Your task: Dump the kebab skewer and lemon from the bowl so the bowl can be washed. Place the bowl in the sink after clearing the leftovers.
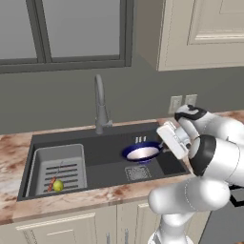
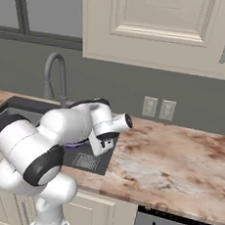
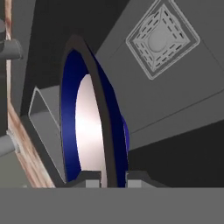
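Note:
My gripper is shut on the right rim of the bowl. The bowl is dark blue outside and white inside, holds nothing, and hangs roughly level inside the sink, just behind the square drain. In the hand view the bowl's rim runs up from between my fingertips, with the drain beyond it. The lemon and the kebab skewer lie together in the near corner of the slatted rack insert at the sink's left end.
A tall grey faucet stands behind the sink's middle. Marbled countertop stretches to the right of the sink, with two wall outlets above it. Upper cabinets hang overhead.

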Robot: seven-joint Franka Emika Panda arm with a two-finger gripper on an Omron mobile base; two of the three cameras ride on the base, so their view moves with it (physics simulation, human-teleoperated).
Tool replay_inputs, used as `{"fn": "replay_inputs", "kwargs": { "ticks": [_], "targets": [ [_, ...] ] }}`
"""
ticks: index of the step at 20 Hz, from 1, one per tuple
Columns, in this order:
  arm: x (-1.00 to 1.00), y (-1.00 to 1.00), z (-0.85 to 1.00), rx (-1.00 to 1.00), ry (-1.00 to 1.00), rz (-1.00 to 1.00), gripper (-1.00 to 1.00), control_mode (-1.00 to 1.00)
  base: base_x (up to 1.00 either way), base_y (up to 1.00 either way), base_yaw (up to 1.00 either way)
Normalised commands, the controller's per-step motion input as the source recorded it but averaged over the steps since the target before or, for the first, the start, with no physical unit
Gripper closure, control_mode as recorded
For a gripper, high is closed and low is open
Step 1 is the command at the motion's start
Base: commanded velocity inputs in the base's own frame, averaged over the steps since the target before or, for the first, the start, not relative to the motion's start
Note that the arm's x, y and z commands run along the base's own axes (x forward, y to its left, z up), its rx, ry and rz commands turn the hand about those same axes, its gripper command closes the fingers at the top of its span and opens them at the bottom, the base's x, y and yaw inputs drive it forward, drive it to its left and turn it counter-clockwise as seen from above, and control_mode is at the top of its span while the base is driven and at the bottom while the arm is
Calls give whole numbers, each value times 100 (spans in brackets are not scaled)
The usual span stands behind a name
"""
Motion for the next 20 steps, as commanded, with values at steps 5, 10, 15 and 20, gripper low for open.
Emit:
{"fn": "replay_inputs", "kwargs": {
  "ticks": [5, 10, 15, 20],
  "targets": [
    [1, 4, -46, -2, 0, 0, 100, -100, 0, 0, 0],
    [9, 12, -40, -2, 0, 0, 100, -100, 0, 0, 0],
    [20, 29, -27, -1, -1, 0, 100, -100, 0, 0, 0],
    [9, 37, -35, 0, 0, 0, 100, -100, 0, 0, 0]
  ]
}}
